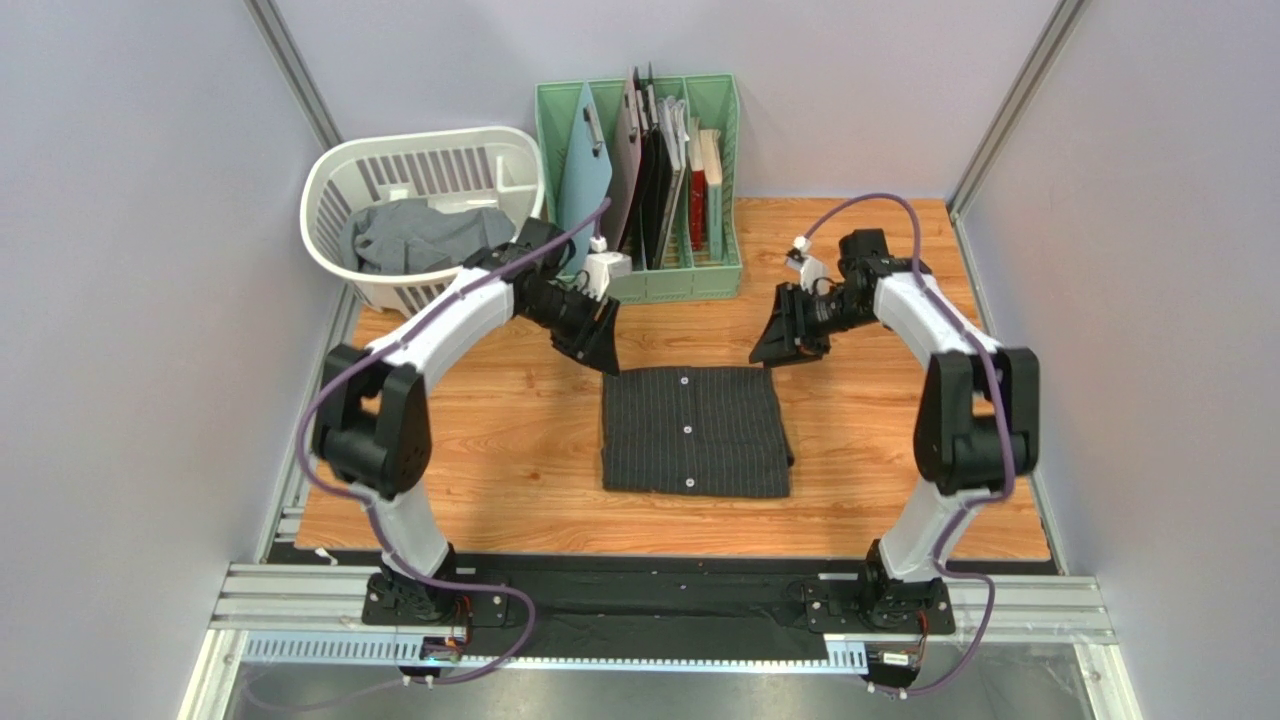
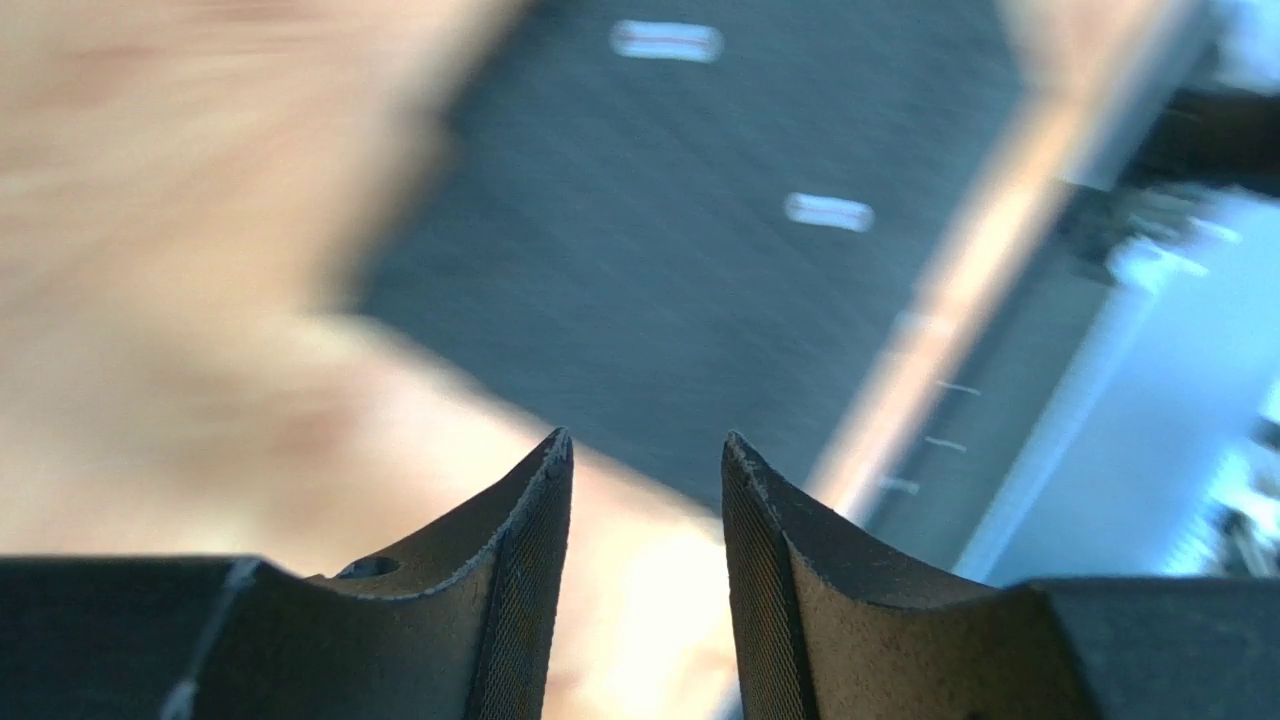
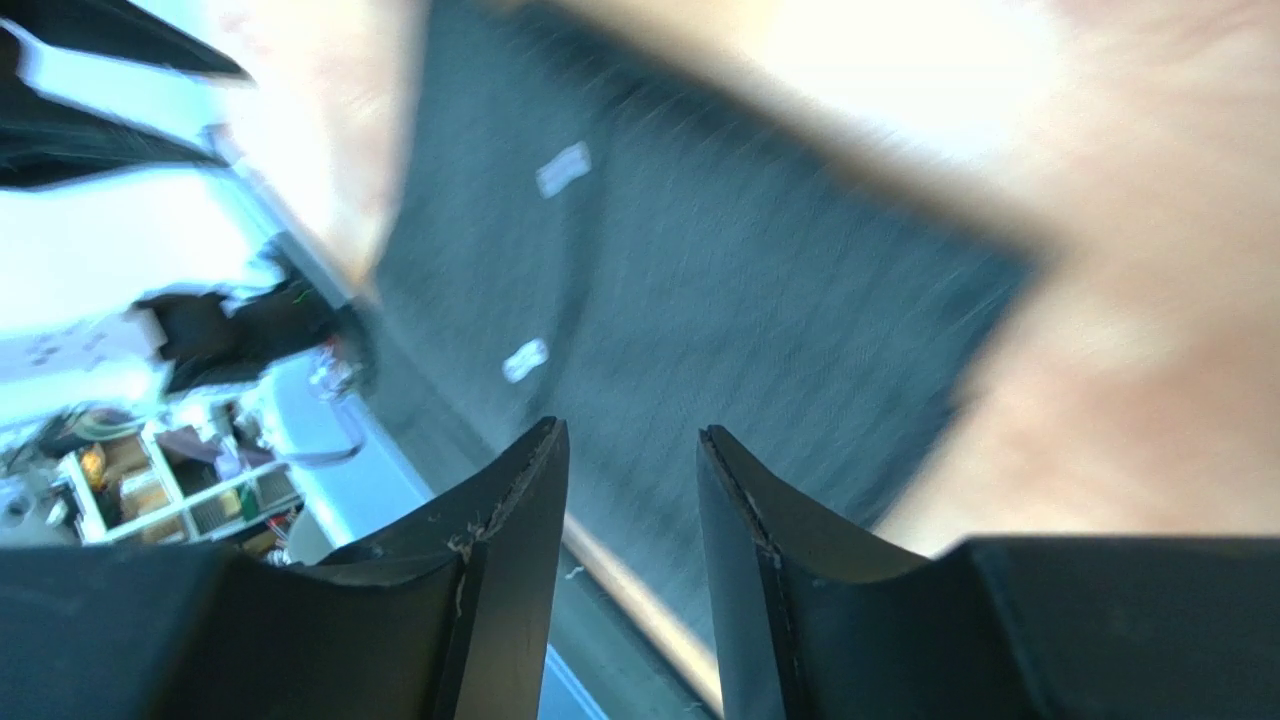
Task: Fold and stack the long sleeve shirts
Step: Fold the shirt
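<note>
A black pinstriped long sleeve shirt [image 1: 696,429] lies folded into a neat rectangle in the middle of the wooden table, buttons up. It shows blurred in the left wrist view [image 2: 676,255] and the right wrist view [image 3: 706,285]. A grey shirt [image 1: 425,236] is crumpled in the white basket [image 1: 338,173]. My left gripper [image 1: 597,350] hovers just beyond the folded shirt's far left corner, open and empty [image 2: 646,458]. Off the far right corner hangs my right gripper [image 1: 777,347], jaws also apart with nothing between them [image 3: 631,443].
A green rack [image 1: 571,128] of flat boards and folders stands at the back centre, just behind the left gripper. The basket sits at the back left, tilted toward the table. Metal rails run along the near edge by the arm bases.
</note>
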Action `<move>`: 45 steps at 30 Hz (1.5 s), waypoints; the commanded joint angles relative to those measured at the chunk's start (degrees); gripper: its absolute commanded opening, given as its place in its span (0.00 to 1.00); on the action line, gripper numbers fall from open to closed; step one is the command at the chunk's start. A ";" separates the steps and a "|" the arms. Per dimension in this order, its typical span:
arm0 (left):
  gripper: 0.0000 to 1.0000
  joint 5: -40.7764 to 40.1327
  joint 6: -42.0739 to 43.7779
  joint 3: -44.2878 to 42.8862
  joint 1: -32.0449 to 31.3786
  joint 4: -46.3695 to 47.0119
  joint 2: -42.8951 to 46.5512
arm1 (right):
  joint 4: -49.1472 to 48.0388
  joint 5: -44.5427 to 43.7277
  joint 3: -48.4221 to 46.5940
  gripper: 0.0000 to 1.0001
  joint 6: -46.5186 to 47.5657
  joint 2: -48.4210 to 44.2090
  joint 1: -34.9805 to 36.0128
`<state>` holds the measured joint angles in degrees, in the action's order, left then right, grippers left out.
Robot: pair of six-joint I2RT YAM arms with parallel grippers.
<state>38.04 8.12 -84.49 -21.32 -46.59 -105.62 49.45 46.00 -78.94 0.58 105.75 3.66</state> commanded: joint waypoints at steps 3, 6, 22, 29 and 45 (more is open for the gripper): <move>0.47 9.16 -9.42 15.13 -8.82 7.82 5.44 | -1.54 7.62 16.08 0.43 -2.77 -8.37 4.42; 0.42 7.67 -9.53 12.87 -8.74 6.52 -1.74 | -4.53 6.30 19.17 0.43 -3.04 -4.69 4.42; 0.58 13.34 -6.43 -3.69 -1.97 6.92 -3.39 | -6.12 12.68 2.35 0.53 -9.35 1.76 0.64; 0.91 20.92 -37.87 15.81 -9.69 35.29 7.19 | -30.44 15.79 22.84 0.77 -28.43 -14.79 7.93; 0.94 10.66 -46.88 29.29 -4.88 47.55 -11.10 | -32.06 11.84 25.85 0.78 -18.69 12.18 3.47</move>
<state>58.22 -42.52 -57.93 -30.11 3.25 -114.63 14.13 64.36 -54.33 -24.99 112.16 9.96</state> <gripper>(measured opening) 0.939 0.771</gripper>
